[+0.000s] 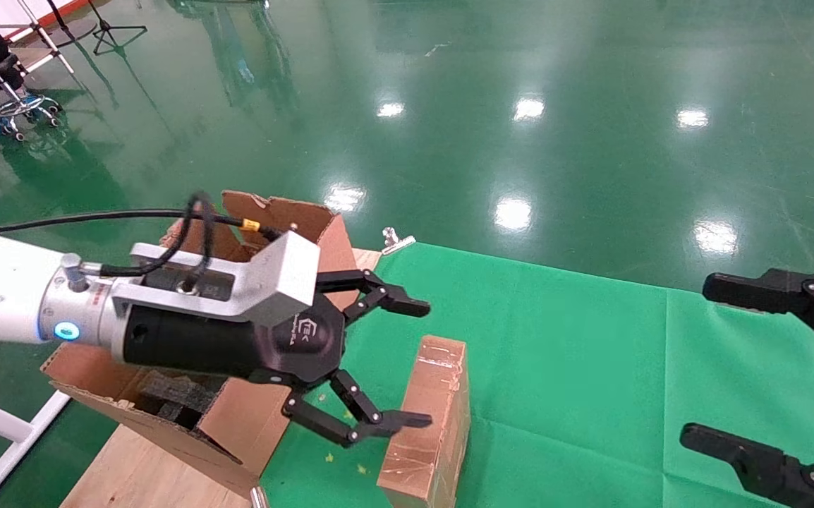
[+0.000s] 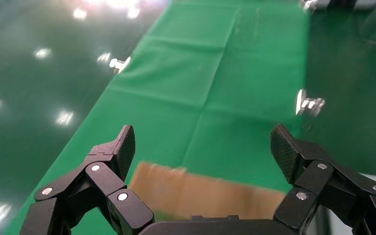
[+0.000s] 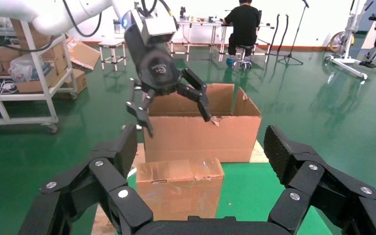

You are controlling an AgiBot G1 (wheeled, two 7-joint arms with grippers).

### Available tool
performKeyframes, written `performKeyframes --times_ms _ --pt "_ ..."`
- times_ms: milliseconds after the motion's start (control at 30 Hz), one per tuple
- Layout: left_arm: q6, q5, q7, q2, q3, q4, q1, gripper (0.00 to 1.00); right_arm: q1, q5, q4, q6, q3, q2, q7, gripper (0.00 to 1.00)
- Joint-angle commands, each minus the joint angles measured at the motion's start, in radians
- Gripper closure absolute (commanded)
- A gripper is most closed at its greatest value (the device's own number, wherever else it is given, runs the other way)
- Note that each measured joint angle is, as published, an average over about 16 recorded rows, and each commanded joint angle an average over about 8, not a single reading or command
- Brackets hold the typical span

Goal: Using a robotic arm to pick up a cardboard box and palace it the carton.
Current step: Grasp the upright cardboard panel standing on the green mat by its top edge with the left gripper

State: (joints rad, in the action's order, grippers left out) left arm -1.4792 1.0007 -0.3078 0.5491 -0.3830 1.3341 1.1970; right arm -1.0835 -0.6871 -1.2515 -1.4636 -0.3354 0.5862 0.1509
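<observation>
The small tape-wrapped cardboard box (image 1: 427, 416) stands on the green cloth (image 1: 590, 367), just right of the carton (image 1: 238, 423), a large brown box with ragged flaps and black foam inside. The white robotic arm's left gripper (image 1: 417, 363) hovers open above the box's near-left side, its lower fingertip over the box's top edge. The left wrist view shows that gripper (image 2: 203, 147) wide open with the box (image 2: 200, 196) below it, nothing held. The right gripper (image 1: 717, 363) is parked open at the right edge. Its wrist view faces the box (image 3: 181, 188), the carton (image 3: 200, 137) and the left gripper (image 3: 176, 122).
The carton rests on a wooden board (image 1: 139, 473) at the cloth's left end. Metal clamps (image 1: 396, 240) hold the cloth's edges. Beyond is glossy green floor, with a shelf cart (image 3: 24, 73) and a seated person at a table (image 3: 242, 24) far off.
</observation>
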Motion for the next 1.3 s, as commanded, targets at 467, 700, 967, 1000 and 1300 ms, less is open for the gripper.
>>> performKeyframes --times_ms 467,700,967,1000,1300 --pt "-0.024 0.138 -0.095 -0.024 -0.059 -0.004 0.115 0.0 0.0 0.0 0.0 0.0 0.0 0.0 0.0 1.0" --pt "-0.012 0.364 -0.521 0.105 -0.196 -0.001 0.264 0.0 0.0 0.0 0.0 0.0 0.0 0.0 0.0 1.0" --pt "-0.042 0.526 -0.878 0.229 -0.297 -0.005 0.393 0.0 0.0 0.0 0.0 0.0 0.0 0.0 0.0 1.0" --pt "-0.047 0.535 -0.907 0.239 -0.305 -0.005 0.402 0.0 0.0 0.0 0.0 0.0 0.0 0.0 0.0 1.0" --pt "-0.088 0.598 -1.103 0.306 -0.413 0.001 0.471 0.0 0.0 0.0 0.0 0.0 0.0 0.0 0.0 1.0"
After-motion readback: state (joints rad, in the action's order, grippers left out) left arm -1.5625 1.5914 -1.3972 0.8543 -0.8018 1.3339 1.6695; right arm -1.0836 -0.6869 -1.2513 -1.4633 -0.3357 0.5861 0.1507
